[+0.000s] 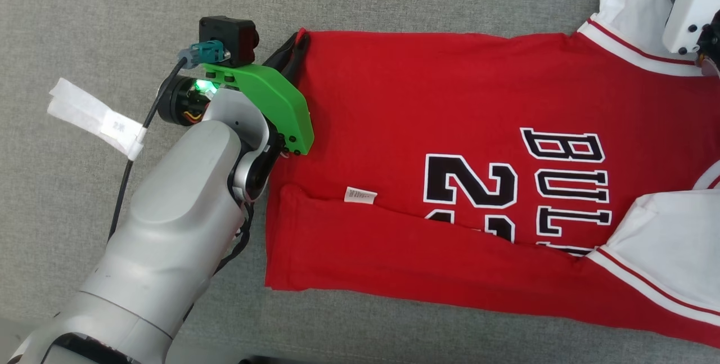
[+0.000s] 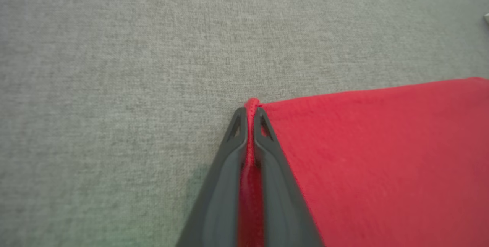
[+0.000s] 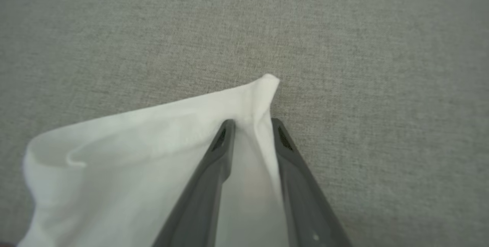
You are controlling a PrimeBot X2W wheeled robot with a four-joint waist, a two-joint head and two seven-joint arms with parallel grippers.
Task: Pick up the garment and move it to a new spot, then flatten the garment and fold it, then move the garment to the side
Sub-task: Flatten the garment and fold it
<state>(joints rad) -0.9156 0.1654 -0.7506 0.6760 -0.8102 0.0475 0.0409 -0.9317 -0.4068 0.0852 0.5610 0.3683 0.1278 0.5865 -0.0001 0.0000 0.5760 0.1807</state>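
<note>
The red garment [image 1: 427, 94] lay spread flat on the grey cloth surface [image 1: 112, 9], lettering upward, with its near long edge folded over onto the body. The left gripper [image 2: 250, 114] was clamped on the hem corner, with red cloth pinched between its closed fingers. The right gripper [image 3: 253, 125] straddled the tip of a white sleeve [image 3: 126, 140]. Its fingers stood apart with sleeve cloth between them, not yet pressed tight. A small white tag [image 1: 360, 195] lay on the red body.
</note>
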